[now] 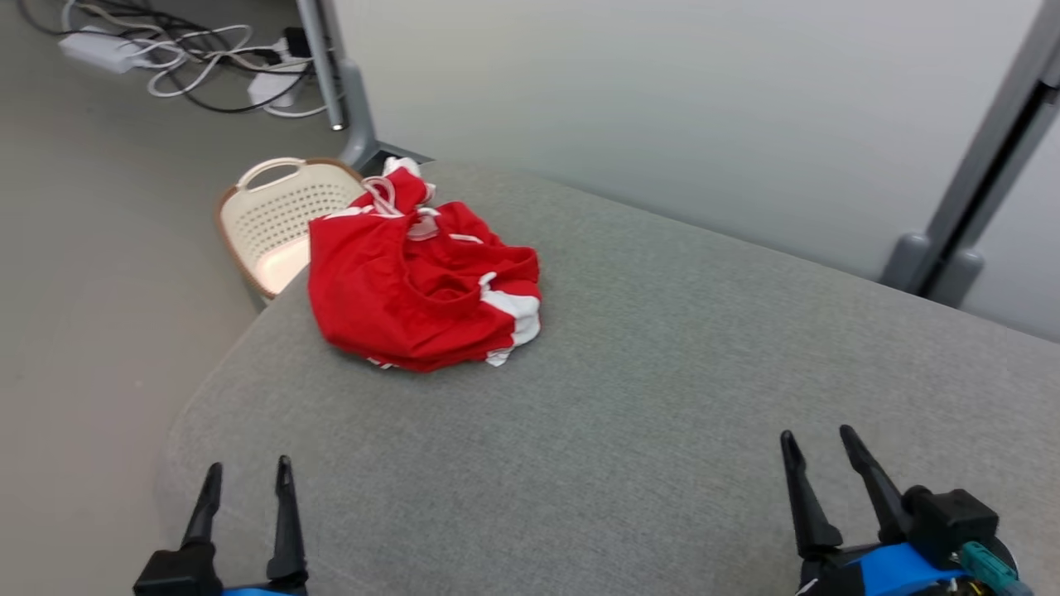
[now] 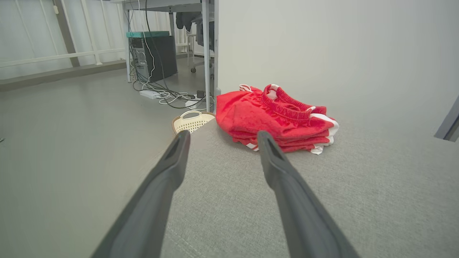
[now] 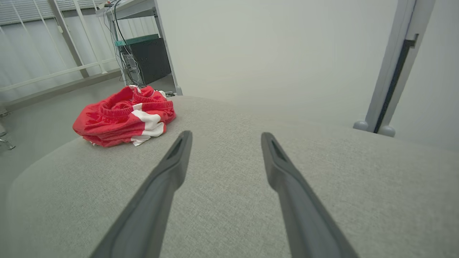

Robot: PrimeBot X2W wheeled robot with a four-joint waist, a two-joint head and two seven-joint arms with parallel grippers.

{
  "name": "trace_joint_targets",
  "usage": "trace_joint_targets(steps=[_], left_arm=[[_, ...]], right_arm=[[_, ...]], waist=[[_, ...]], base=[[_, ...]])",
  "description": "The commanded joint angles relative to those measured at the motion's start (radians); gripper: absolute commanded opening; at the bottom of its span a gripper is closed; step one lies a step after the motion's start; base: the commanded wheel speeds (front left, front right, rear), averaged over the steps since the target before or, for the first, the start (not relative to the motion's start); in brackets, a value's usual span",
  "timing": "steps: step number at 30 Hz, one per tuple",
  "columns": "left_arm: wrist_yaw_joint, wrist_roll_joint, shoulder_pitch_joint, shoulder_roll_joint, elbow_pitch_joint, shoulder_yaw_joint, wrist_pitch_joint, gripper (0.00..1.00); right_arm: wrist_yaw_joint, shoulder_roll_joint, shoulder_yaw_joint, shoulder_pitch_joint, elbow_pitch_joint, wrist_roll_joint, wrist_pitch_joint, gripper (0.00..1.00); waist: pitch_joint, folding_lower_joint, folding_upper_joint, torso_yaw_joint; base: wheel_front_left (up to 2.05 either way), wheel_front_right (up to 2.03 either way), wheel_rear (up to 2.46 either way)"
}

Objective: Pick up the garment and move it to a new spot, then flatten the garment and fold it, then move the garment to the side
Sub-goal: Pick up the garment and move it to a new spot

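Observation:
The garment [image 1: 418, 281] is a pair of red shorts with white side stripes and a white drawstring, lying in a crumpled heap at the far left of the grey fabric surface [image 1: 662, 397]. From the left wrist the garment [image 2: 276, 120] lies just ahead and slightly right; from the right wrist the garment [image 3: 125, 120] lies far to the left. My left gripper [image 1: 248, 472] hovers open and empty at the near left edge. My right gripper [image 1: 820, 443] stands open and empty at the near right, well away from the shorts.
A cream perforated basket [image 1: 277, 219] stands on the floor just beyond the surface's far left corner, beside the shorts. Cables and power strips [image 1: 190, 58] lie on the floor behind it. A grey metal post [image 1: 977, 182] rises along the white wall on the right.

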Motion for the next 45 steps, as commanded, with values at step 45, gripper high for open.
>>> trace_joint_targets(steps=[45], left_arm=[[-0.122,-0.439,-0.625,0.233,0.126,0.242,0.585,1.00]], right_arm=[[0.000,-0.004,-0.062,-0.177,-0.193,-0.098,0.069,1.00]], waist=[[0.454,0.0000,0.0000,-0.182]], base=[[0.00,0.00,0.00]])
